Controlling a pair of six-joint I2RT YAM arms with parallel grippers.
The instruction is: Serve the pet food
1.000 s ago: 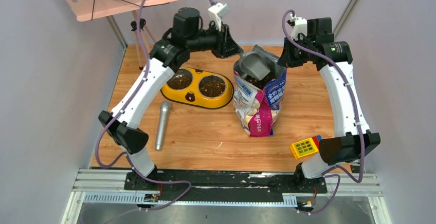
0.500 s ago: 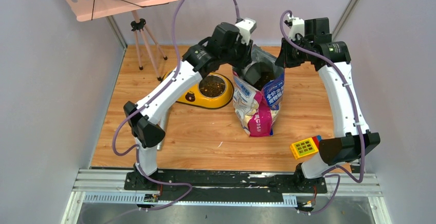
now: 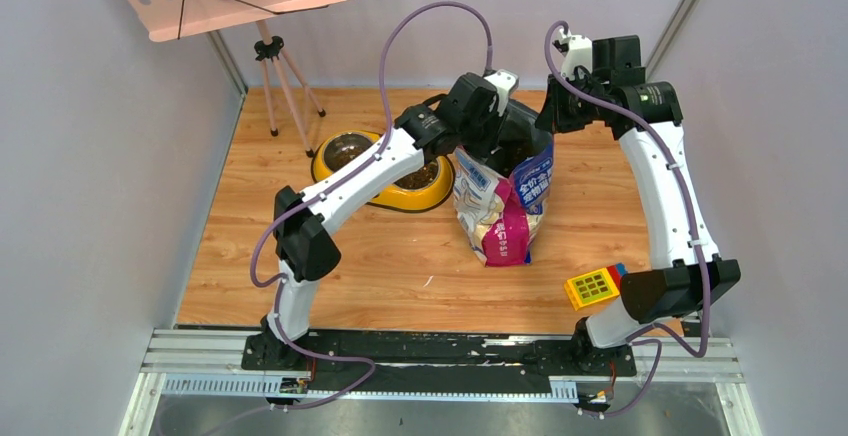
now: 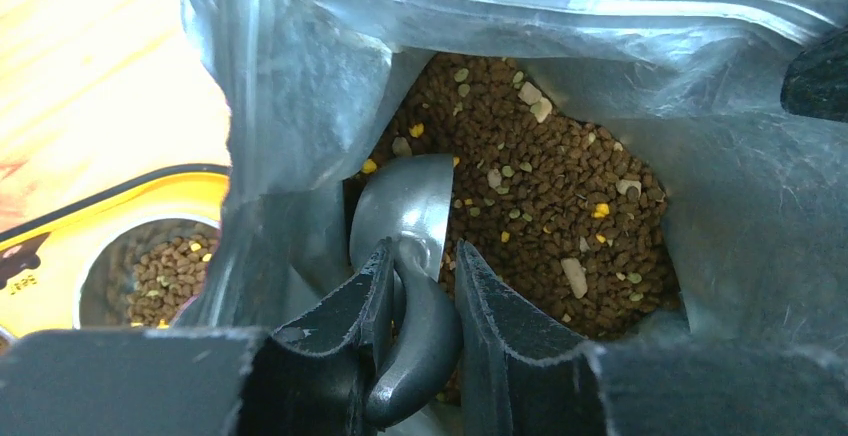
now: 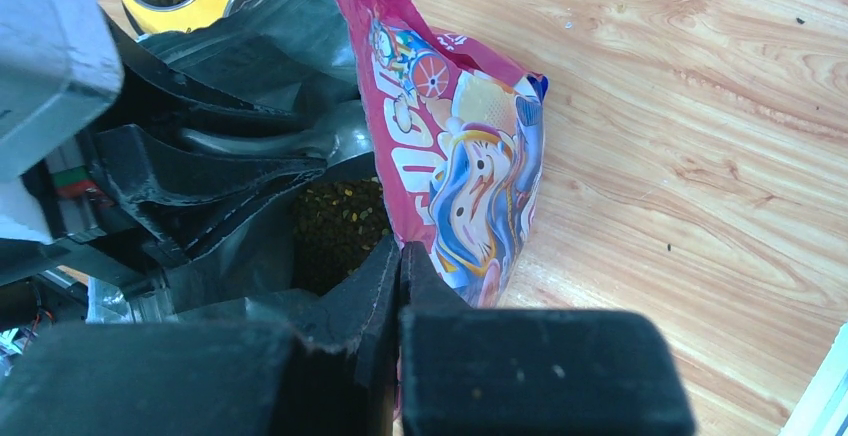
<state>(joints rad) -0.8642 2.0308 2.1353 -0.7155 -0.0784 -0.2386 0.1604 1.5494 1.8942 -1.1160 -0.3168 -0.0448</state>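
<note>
Kibble (image 4: 540, 186) lies in the open bag (image 3: 495, 211) at centre frame. The scoop (image 4: 405, 201) is clamped in the left pincer (image 4: 422, 254) and the bag rim pinched by the right pincer (image 5: 400, 251). Feeder (image 3: 395, 199) bowls are already partly filled.

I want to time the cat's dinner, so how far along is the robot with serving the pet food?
Done: both bowls of the feeder already hold pet food. In hand: the right gripper pinches the rim of the bag, and the left gripper holds the scoop down inside it, at the food. Left: lift a scoopful and tip it into the feeder.
</note>
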